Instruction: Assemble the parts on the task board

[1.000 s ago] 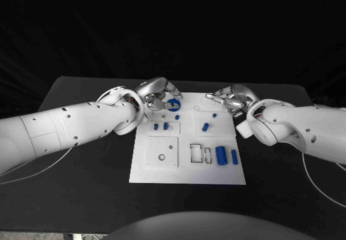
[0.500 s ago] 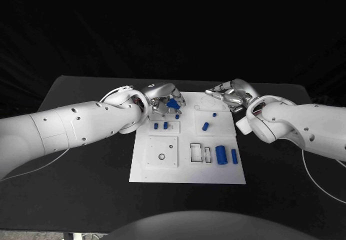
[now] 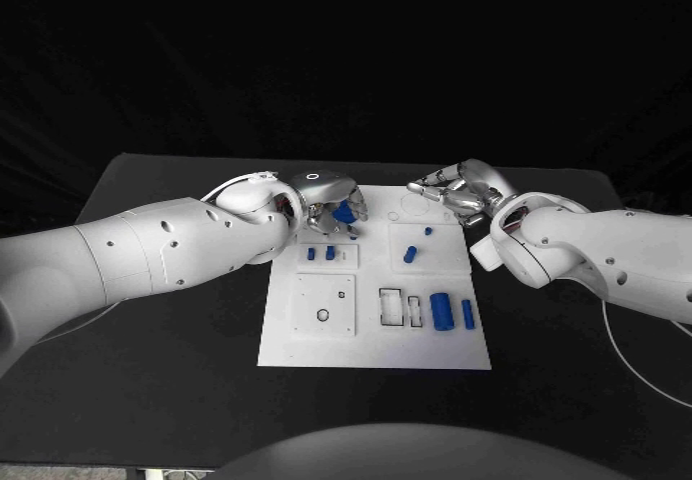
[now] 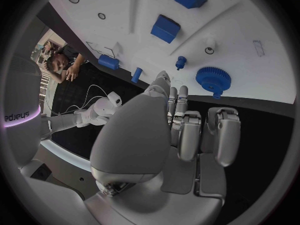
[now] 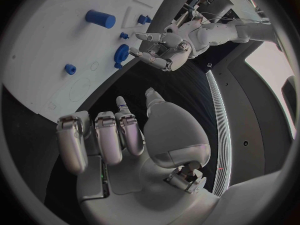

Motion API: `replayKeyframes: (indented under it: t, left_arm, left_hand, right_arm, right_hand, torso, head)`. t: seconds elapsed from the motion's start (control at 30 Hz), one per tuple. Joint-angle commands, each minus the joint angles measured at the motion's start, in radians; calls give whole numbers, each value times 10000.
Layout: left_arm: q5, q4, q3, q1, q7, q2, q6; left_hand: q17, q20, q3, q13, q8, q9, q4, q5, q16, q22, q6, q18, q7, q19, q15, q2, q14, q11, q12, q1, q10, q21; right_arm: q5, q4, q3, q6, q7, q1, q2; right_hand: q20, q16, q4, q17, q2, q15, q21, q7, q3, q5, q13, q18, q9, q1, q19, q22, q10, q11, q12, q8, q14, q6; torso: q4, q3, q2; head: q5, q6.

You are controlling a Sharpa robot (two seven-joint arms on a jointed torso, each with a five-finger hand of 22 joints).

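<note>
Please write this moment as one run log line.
left robot hand: open, beside blue gear | right robot hand: open | task board: parts unassembled

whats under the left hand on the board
A blue gear lies on the white board just beyond the left hand's fingers, not held. In the head view the hand covers most of it, so its seating cannot be told.

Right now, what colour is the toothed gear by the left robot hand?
Blue. The gear shows best in the left wrist view, lying on the white task board.
</note>
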Motion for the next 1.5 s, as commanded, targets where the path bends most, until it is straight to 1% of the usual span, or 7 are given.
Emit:
replayKeyframes:
  t: [0.03,0.17,0.33,0.47,1.07,1.37,1.5]
  left_arm:
    - [-928,-99,7,-5,-220,97,614]
    - [-1072,-211,9,-8,-367,191,603]
    - [-1129,-266,9,-10,-471,245,577]
    - [-1145,-274,9,-10,-500,254,630]
    - [-1157,-307,10,-10,-438,264,933]
    - [-1267,-329,9,-17,-435,337,1204]
    - [-1288,-344,9,-20,-481,395,1283]
  left_hand:
    - [2635,-94,126,-12,-2,-29,7,-51,26,2635,12,-74,-63,1051,-78,141,1026,-76,-62,113,22,24]
    - [2635,-101,170,-11,-4,-53,18,-52,26,2635,4,-74,-45,1051,-78,157,1026,-73,-92,160,32,24]
    - [2635,-110,206,-16,-14,-93,16,-52,26,2635,-31,-74,-51,1051,-90,115,1026,-95,-168,221,-12,24]
    - [2635,-118,223,-17,-20,-125,20,-52,26,2635,-65,-74,-74,1051,-107,85,1026,-122,-220,240,-55,24]
    - [2635,-131,237,-9,0,-160,22,-52,26,2635,-57,-74,-127,1051,-143,49,1026,-172,-251,232,-60,24]
    - [2635,-145,282,-13,-1,-194,32,-52,26,2635,-60,-74,-164,1051,-177,75,1026,-212,-277,220,-79,24]
    - [2635,-151,290,-15,-8,-211,33,-53,26,2635,-79,-74,-178,1051,-192,75,1026,-225,-289,200,-107,24]
  right_arm:
    - [-128,25,1,79,82,1,-5]
    - [-127,30,1,101,57,1,-22]
    - [-127,37,1,120,32,1,-33]
    - [-127,44,0,128,17,1,-42]
    - [-119,23,0,124,-7,0,-46]
    - [-84,31,0,140,-1,-1,-50]
    - [-48,22,0,176,-7,-4,-53]
  right_hand:
    - [67,41,-38,2635,39,39,45,51,-26,43,2614,-67,17,76,1048,2628,1031,63,-50,42,1042,15]
    - [67,41,-38,2635,39,39,45,51,-26,43,2614,-67,17,76,1048,2628,1031,63,-50,42,1042,15]
    - [67,41,-38,2635,39,39,45,51,-26,43,2614,-67,17,76,1048,2628,1031,63,-50,42,1042,15]
    - [67,41,-38,2635,39,39,45,51,-26,43,2614,-67,17,76,1048,2628,1031,63,-50,42,1042,15]
    - [69,41,-35,2635,44,43,45,55,-29,39,2614,-67,19,78,1048,2628,1031,66,-50,46,1042,22]
    - [72,41,-30,2635,49,47,45,58,-34,35,2614,-67,21,79,1048,2628,1031,70,-50,49,1042,26]
    - [72,41,-30,2635,49,47,45,58,-34,35,2614,-67,21,79,1048,2628,1031,70,-50,49,1042,26]
  torso:
    - [5,-4,3]
    - [17,-16,9]
    - [3,-6,2]
    - [10,-4,-2]
    - [11,2,-4]
    - [4,-8,-3]
    - [9,-4,-2]
  head:
    - [-5,-36]
    - [-35,-67]
    - [-23,-84]
    - [-37,-117]
    - [-54,-131]
    - [-8,-141]
    - [-46,-118]
